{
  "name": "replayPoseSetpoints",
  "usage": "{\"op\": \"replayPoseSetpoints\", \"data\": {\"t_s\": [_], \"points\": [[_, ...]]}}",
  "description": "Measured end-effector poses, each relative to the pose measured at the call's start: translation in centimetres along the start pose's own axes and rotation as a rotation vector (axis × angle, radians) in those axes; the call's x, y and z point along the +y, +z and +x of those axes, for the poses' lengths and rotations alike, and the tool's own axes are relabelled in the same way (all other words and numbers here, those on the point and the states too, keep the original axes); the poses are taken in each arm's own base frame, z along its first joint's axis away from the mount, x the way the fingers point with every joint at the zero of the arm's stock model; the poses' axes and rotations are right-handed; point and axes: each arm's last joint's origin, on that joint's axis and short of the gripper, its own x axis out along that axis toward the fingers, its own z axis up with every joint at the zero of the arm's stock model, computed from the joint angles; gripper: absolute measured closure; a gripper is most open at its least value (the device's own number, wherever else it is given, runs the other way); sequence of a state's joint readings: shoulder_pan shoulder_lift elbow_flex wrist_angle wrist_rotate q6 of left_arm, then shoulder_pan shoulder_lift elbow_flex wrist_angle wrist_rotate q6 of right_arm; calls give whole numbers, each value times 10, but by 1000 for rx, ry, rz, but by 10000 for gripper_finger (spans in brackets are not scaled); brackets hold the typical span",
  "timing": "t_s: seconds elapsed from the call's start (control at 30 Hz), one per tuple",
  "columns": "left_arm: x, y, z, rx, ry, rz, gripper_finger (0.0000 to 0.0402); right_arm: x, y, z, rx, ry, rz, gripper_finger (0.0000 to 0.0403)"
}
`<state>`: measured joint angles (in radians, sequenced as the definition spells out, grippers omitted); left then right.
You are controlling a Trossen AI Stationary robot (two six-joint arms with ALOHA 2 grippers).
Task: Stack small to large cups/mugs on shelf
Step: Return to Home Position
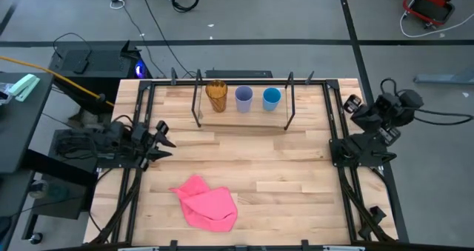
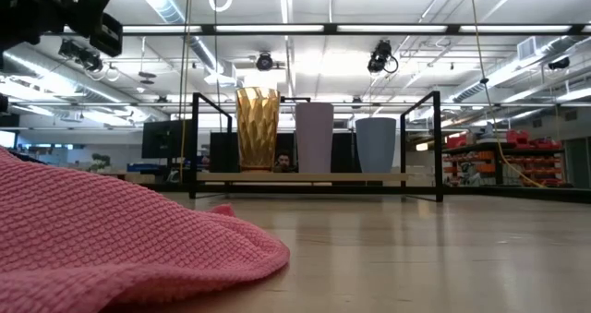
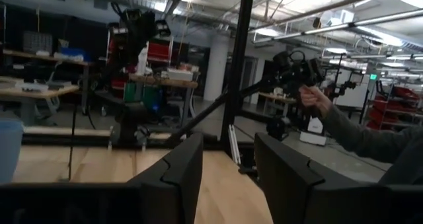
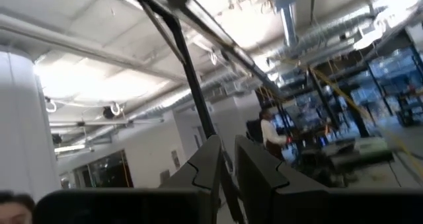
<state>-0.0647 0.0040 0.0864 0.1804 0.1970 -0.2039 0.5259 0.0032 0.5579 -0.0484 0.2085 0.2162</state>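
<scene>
The shelf [image 1: 244, 125] stands at the table's far middle; in the low view its flat board [image 2: 305, 176] sits low between thin black end frames that rise above it. Three cups stand upright on it in a row on their bases: the amber-brown cup [image 1: 216, 95] [image 2: 257, 128] at the left, the lavender cup [image 1: 244, 98] [image 2: 314, 138] in the middle, and the blue cup [image 1: 272, 97] [image 2: 376, 145] at the right. My left gripper [image 1: 164, 140] [image 3: 228, 178] is open and empty at the table's left edge. My right gripper [image 1: 349, 103] [image 4: 228, 174] is at the right edge, tipped upward and empty, with a narrow gap between its fingers.
A crumpled pink cloth [image 1: 207, 203] [image 2: 111, 230] lies on the table near its front edge, left of the middle. Bare wood lies between the cloth and the shelf. A person's hand and sleeve [image 3: 330, 115] show beyond the table's right side.
</scene>
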Motion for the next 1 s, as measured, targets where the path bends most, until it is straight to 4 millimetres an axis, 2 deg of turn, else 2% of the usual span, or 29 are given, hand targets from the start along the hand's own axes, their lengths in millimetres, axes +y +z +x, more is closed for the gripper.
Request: {"op": "replayPoseSetpoints", "data": {"t_s": [0.27, 0.4, 0.5, 0.9, 1.0], "points": [[3, -12, 0, -14, -3, -13, 248, -11, -63, 10, 39, 10, 9, 351], [4, -17, 1, -19, -4, -11, 252, -19, -98, 9, 87, 10, 1, 351], [4, -17, 1, -20, -4, -9, 257, -22, -116, 7, 122, 33, -15, 351], [5, -25, 0, 58, 11, 6, 249, -31, -153, 0, 225, 67, -120, 351], [5, -26, 0, 72, 13, 27, 249, -32, -157, 0, 244, 44, -154, 351]]}}
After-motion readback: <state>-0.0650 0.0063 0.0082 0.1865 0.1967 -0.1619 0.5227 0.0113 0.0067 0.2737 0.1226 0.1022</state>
